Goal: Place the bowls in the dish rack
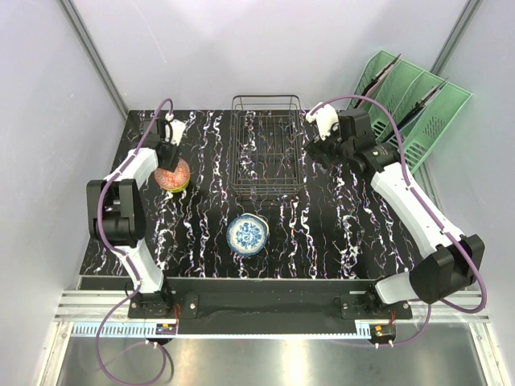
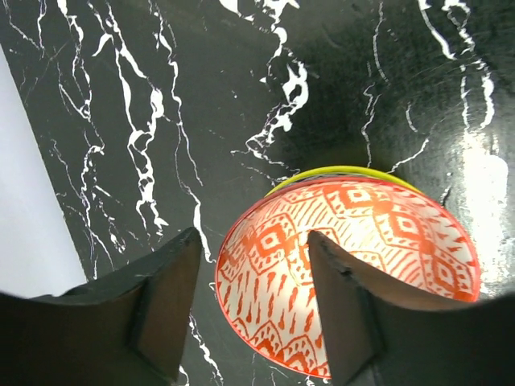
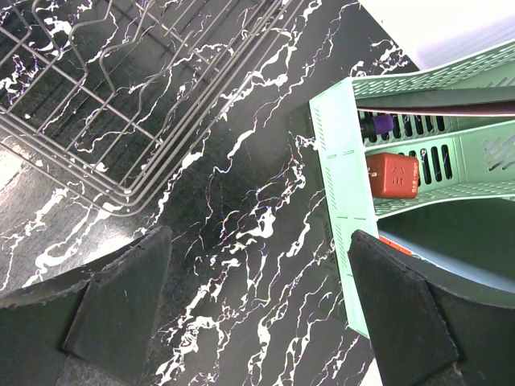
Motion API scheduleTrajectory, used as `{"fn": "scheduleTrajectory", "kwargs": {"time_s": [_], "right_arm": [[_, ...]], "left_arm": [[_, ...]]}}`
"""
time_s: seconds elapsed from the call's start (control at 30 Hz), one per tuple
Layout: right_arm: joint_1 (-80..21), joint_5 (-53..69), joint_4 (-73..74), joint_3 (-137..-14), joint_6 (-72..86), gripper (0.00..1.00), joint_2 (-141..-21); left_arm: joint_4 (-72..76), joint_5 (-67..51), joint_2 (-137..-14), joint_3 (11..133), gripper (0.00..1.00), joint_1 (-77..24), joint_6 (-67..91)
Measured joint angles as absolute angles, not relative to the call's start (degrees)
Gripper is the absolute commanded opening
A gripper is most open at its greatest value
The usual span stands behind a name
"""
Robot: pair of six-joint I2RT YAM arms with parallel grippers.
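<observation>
hovering with the left gripper (image 1: 169,151) (image 2: 253,241) over the red-patterned bowl (image 1: 172,174) (image 2: 386,233) at the left side of the black marbled table (image 1: 338,233). straddling its rim, one finger (image 2: 165,305) hanging just outside the wall and the other (image 2: 346,322) dipping inside, jaws standing apart and not pinching the rim. sitting nested in a yellow-green bowl (image 1: 184,184) (image 2: 346,170), that one showing only as a thin edge underneath. lying alone near the front middle of the table, a blue floral bowl (image 1: 247,234), well apart from both grippers. standing at the back centre, the wire dish rack (image 1: 265,153) (image 3: 105,104), with all three bowls lying outside it. holding the right gripper (image 1: 322,147) (image 3: 257,237) wide open with nothing between its fingers, above bare table between the dish rack and the green organizer (image 1: 410,100) (image 3: 346,185). showing a red block (image 3: 392,175) in one organizer slot, its raised marks being too blurred for reading.
</observation>
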State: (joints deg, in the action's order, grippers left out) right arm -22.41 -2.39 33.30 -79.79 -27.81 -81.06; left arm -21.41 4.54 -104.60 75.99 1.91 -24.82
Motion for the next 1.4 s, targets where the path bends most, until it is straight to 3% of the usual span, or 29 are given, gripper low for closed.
{"fn": "scheduleTrajectory", "kwargs": {"time_s": [0.43,0.57,0.8,1.0,1.4], "right_arm": [[-22.4,-2.4,33.3,-79.8,-27.3,1.0,-81.3],[-22.4,-2.3,33.3,-79.8,-27.1,1.0,-81.3],[-22.4,-2.0,34.0,-79.8,-26.9,1.0,-81.3],[-22.4,-1.9,34.2,-79.8,-26.7,1.0,-81.4],[-22.4,-1.9,34.3,-79.8,-26.5,1.0,-81.4]], "left_arm": [[-21.3,3.7,-104.5,75.2,0.41,2.1,-24.7],[-21.3,3.7,-104.5,75.2,0.42,2.1,-24.6],[-20.5,5.2,-104.5,74.4,0.51,2.1,-24.4],[-19.5,6.5,-104.5,74.4,0.43,2.3,-24.3],[-19.6,6.5,-104.5,74.4,0.4,2.3,-24.3]]}}
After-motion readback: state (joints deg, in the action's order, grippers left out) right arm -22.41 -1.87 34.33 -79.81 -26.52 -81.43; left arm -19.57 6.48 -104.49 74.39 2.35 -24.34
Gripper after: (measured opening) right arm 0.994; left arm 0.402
